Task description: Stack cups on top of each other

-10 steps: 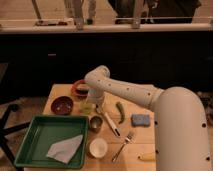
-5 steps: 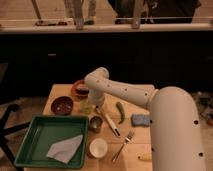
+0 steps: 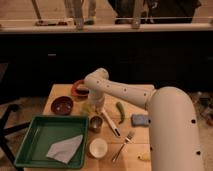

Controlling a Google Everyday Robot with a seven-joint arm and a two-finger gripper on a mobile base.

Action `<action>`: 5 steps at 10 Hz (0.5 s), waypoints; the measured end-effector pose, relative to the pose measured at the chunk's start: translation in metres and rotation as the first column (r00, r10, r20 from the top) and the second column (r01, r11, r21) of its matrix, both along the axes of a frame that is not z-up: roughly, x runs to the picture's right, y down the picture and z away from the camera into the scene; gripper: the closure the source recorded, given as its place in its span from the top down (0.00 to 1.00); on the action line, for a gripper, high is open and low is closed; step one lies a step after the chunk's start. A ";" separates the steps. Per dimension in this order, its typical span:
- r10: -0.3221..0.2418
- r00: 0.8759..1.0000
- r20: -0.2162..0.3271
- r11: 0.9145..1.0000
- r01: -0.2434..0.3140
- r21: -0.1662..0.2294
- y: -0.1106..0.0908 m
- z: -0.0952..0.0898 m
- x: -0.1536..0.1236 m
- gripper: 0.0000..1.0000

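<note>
A pale yellow-green cup (image 3: 88, 108) stands on the wooden table (image 3: 142, 137), just right of the dark red bowl (image 3: 62, 105). My gripper (image 3: 96, 103) points down right at this cup and hides part of it. The dull silver-grey cup (image 3: 95, 123) stands a little nearer the camera, in front of the gripper and apart from it. My white arm (image 3: 165, 120) reaches in from the lower right.
A green tray (image 3: 35, 131) holding a crumpled paper napkin (image 3: 65, 149) lies at the front left. A white cup (image 3: 97, 147), a fork (image 3: 122, 145), a white-handled utensil (image 3: 111, 123), a green pepper (image 3: 120, 112), a blue sponge (image 3: 140, 120) and a red dish (image 3: 78, 89) lie around.
The arm has come down a little at the yellow-green cup. No object on the table has moved.
</note>
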State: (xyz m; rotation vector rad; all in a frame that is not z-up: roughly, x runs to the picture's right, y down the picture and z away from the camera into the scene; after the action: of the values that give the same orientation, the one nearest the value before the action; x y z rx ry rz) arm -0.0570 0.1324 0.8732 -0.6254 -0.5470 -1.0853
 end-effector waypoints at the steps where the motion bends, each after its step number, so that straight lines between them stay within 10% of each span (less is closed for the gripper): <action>1: 0.000 1.000 0.001 1.000 0.000 -0.002 0.000 0.000 0.001 0.24; 5: 0.010 1.000 0.009 1.000 -0.010 -0.005 0.000 -0.002 0.004 0.00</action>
State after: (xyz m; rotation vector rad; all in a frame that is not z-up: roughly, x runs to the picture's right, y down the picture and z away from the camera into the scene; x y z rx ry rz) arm -0.0530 0.1323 0.8716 -0.6222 -0.5602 -1.0776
